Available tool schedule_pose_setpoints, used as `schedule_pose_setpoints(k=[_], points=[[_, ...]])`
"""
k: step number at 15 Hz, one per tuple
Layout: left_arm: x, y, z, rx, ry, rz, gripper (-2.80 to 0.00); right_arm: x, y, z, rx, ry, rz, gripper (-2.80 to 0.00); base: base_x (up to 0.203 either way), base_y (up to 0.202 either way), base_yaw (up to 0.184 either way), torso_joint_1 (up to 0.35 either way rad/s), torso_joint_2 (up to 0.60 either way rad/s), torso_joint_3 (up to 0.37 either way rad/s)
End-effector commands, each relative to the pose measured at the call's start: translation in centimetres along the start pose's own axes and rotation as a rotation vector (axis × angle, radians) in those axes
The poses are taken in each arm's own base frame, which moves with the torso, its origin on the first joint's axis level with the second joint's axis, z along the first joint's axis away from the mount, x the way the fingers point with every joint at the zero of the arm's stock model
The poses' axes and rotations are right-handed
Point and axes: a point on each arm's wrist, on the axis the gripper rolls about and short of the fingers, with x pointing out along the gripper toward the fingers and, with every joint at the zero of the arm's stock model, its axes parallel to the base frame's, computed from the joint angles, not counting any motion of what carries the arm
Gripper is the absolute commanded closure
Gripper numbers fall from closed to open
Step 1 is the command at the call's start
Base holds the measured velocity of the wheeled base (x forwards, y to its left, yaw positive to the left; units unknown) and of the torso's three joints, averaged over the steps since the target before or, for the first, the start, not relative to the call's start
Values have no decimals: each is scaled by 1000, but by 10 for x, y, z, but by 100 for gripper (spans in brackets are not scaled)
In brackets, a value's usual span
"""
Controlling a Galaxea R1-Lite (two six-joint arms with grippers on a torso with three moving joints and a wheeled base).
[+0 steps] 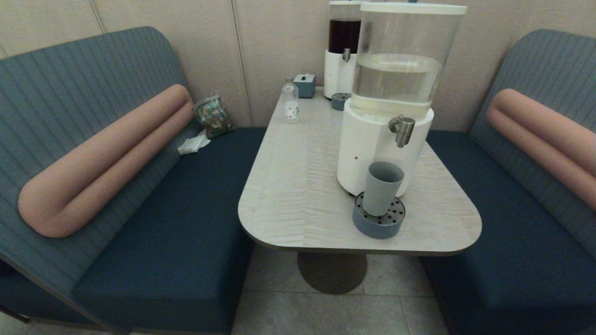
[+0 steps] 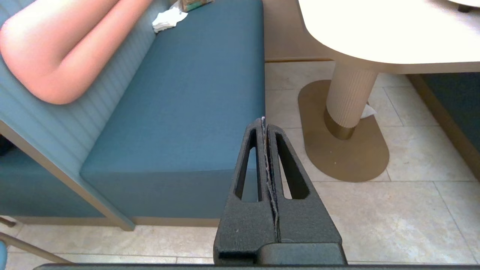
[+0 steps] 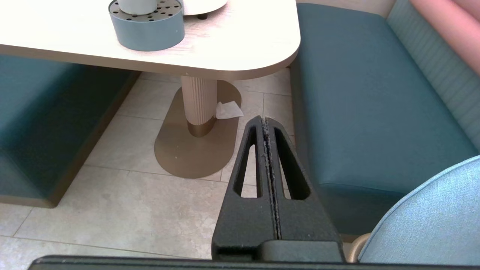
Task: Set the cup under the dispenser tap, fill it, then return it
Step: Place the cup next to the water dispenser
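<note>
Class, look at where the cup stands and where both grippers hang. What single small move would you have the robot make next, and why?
Probably raise the right gripper from below the table toward the tap to start the flow. The cup already stands on the drip tray beneath that tap, on the robot's right. Both grippers, left gripper included, are shut and low, so neither touches anything.

1. This looks like a café or canteen booth: two upholstered blue seats [image 1: 186,232] with pink bolster backrests [image 1: 107,158] face each other across a pale wood-grain table [image 1: 298,186] on a single pedestal.
2. On it stand two self-serve drink dispensers: a clear-water dispenser [image 1: 396,93] near the front and a dark-liquid dispenser [image 1: 343,42] at the far end, against a panelled wall.
3. A tissue box [image 1: 304,85] sits near the dark-liquid one.
4. The floor [image 2: 393,217] is tiled.
</note>
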Motion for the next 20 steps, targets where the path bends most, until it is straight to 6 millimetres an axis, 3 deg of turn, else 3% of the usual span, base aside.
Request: schedule_pose_setpoints(k=[1, 7, 9, 11, 12, 14, 16, 18, 20], points=[[0, 0, 0, -4, 1, 2, 0, 0, 0, 0, 0, 3, 0, 0, 0, 0, 0, 0, 0, 0], [-1, 0, 5, -2, -22, -5, 0, 0, 0, 0, 0, 3, 0, 0, 0, 0, 0, 0, 0, 0], [-13, 0, 37, 0, -116, -40, 0, 0, 0, 0, 0, 3, 0, 0, 0, 0, 0, 0, 0, 0], [-24, 1, 82, 6, -169, -98, 0, 0, 0, 0, 0, 3, 0, 0, 0, 0, 0, 0, 0, 0], [-19, 1, 101, 4, -133, -131, 0, 0, 0, 0, 0, 3, 0, 0, 0, 0, 0, 0, 0, 0], [13, 2, 138, -7, -23, -204, 0, 0, 0, 0, 0, 3, 0, 0, 0, 0, 0, 0, 0, 0], [63, 2, 166, -25, 77, -281, 0, 0, 0, 0, 0, 3, 0, 0, 0, 0, 0, 0, 0, 0], [119, 2, 182, -43, 146, -355, 0, 0, 0, 0, 0, 3, 0, 0, 0, 0, 0, 0, 0, 0], [168, 0, 182, -58, 186, -435, 0, 0, 0, 0, 0, 3, 0, 0, 0, 0, 0, 0, 0, 0]])
